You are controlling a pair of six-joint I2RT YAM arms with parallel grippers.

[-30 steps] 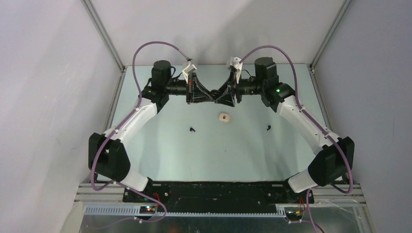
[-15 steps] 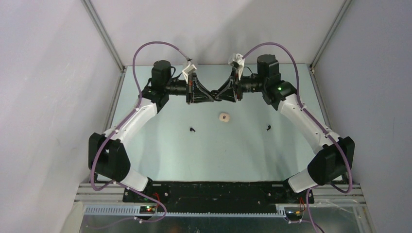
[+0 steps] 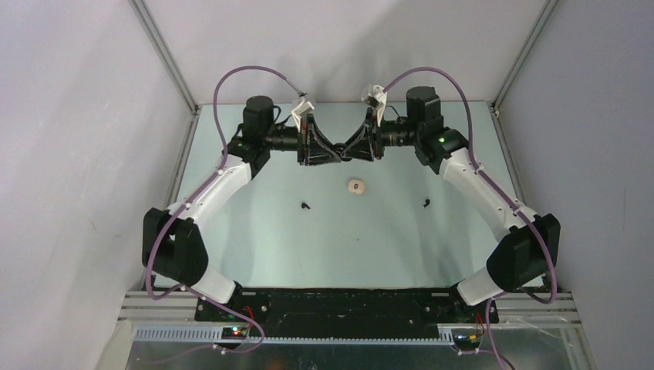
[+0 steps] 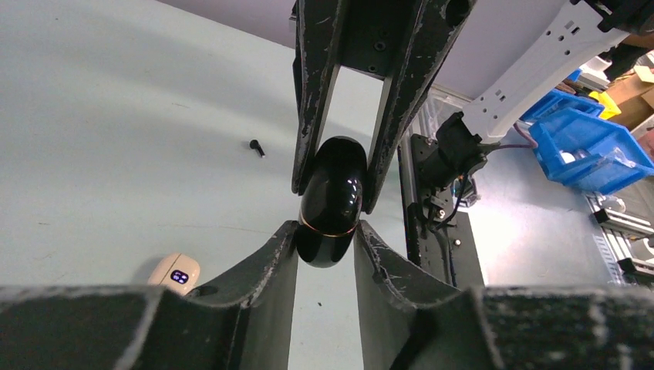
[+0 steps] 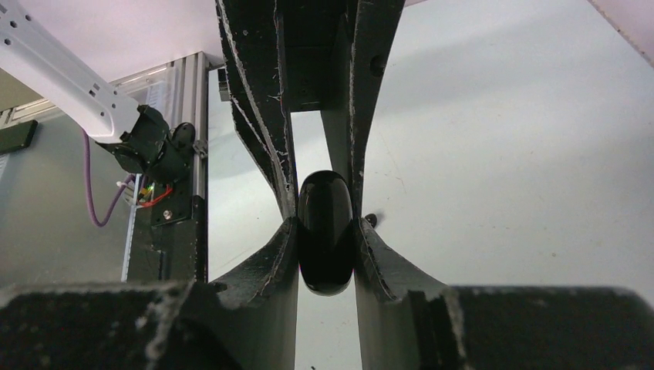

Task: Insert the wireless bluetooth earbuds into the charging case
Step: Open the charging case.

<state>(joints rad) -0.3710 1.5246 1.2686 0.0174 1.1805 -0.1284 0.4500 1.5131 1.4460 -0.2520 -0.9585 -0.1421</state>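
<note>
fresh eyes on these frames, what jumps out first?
The glossy black charging case, held off the table above its far middle: the right gripper is shut on it, and the left gripper flanks its other end. On the table nearby lies a cream-white rounded item, with one black earbud to its left and another black earbud to its right.

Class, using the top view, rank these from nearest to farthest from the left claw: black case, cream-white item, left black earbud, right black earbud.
1. black case: between the fingers of the left claw.
2. cream-white item: on the table, near the centre.
3. left black earbud: closer to the bases, left of centre.
4. right black earbud: on the right arm's side.
</note>
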